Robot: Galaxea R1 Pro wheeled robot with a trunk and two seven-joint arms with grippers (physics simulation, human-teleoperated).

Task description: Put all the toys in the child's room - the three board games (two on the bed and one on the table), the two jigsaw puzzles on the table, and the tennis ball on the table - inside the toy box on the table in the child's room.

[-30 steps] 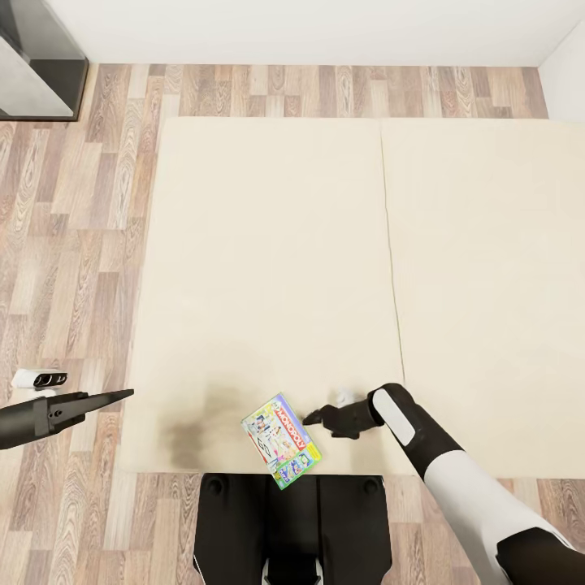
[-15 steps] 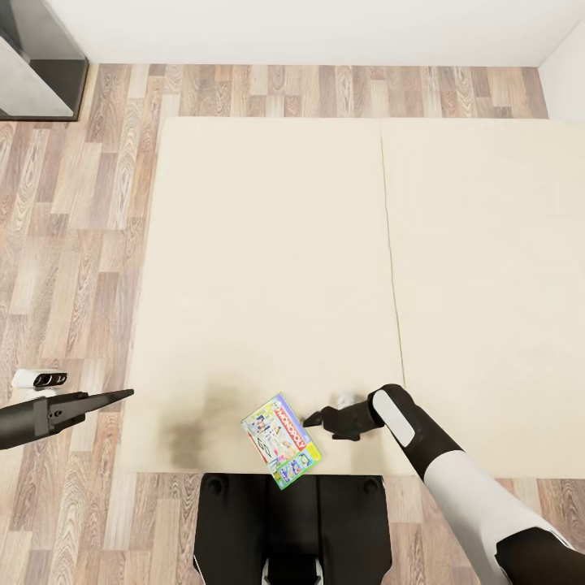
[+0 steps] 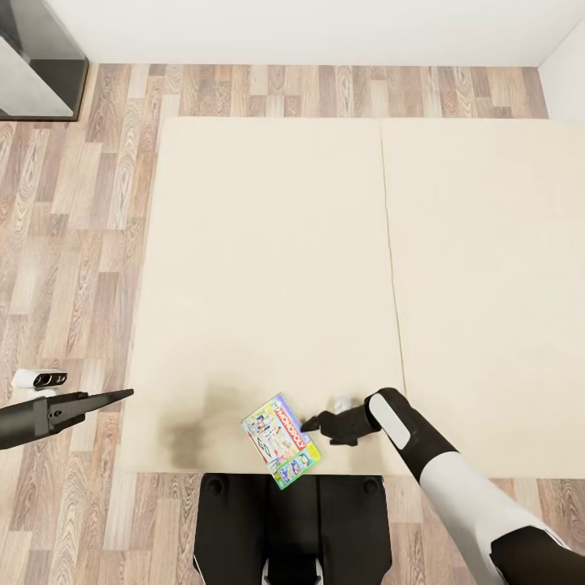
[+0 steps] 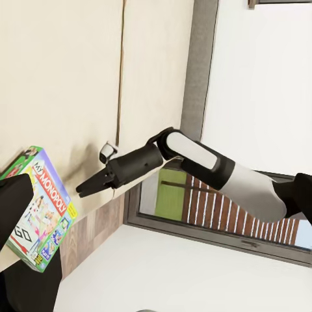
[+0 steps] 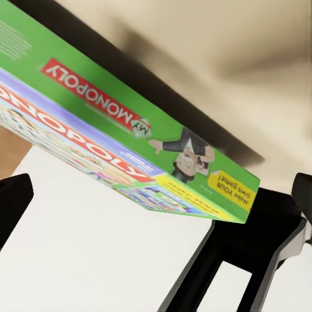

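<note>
The Monopoly board game [image 3: 281,440] lies flat on the beige mattress of the bed [image 3: 268,244], near the edge closest to the robot, turned at an angle to that edge. The right gripper [image 3: 308,422] sits just beside the box's right edge, level with the mattress; its fingers spread open to either side of the green box edge in the right wrist view. The left gripper [image 3: 122,395] hangs over the wood floor [image 3: 65,244] left of the bed, well apart from the box, its fingers spread wide open.

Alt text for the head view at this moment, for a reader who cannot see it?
From above, the right gripper reaches toward a Monopoly board game lying at the near edge of a beige bed. The left gripper points over wood floor beside the bed.
</note>
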